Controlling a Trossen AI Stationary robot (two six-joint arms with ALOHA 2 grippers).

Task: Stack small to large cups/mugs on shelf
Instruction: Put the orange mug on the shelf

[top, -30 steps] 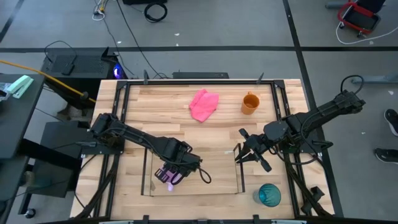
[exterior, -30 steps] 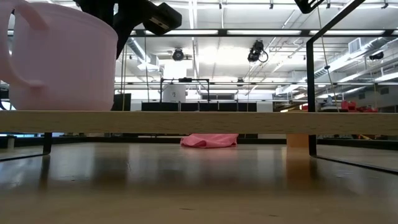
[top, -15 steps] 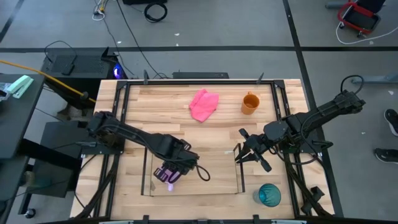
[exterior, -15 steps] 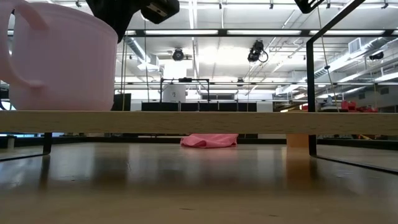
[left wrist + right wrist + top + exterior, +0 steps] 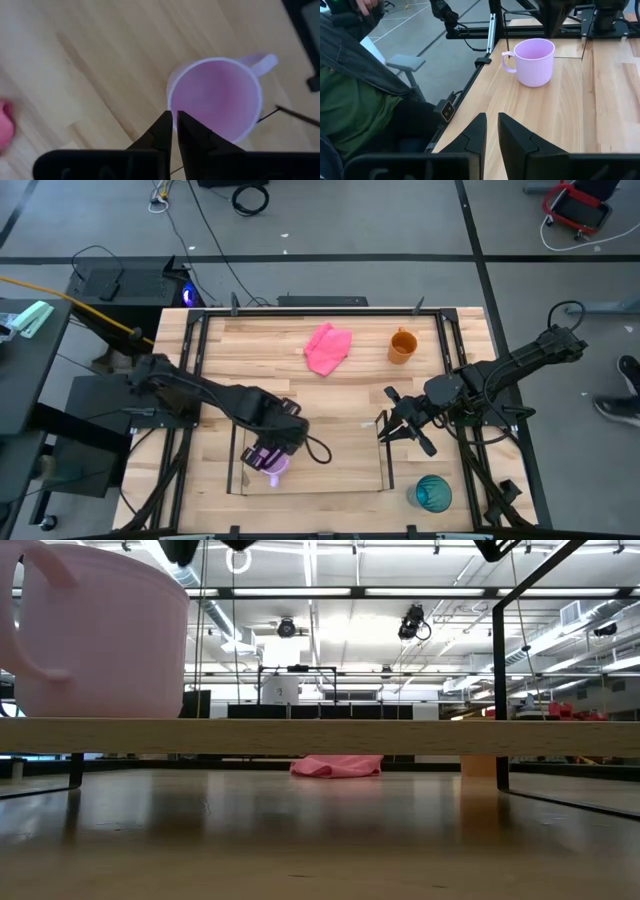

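Lilac mug (image 5: 275,463) stands upright on the shelf (image 5: 340,480), at its left end, with pale glossy walls, a round open mouth and a small loop handle. Left gripper (image 5: 262,452) hangs just above the mug, its jaws together and holding nothing. Right gripper (image 5: 398,423) waits over the shelf's right edge, jaws almost together, empty. Orange mug (image 5: 402,345) stands far back on the surface (image 5: 250,350), near the pink cloth (image 5: 328,348). Teal cup (image 5: 433,493), translucent, stands beside the shelf's right end.
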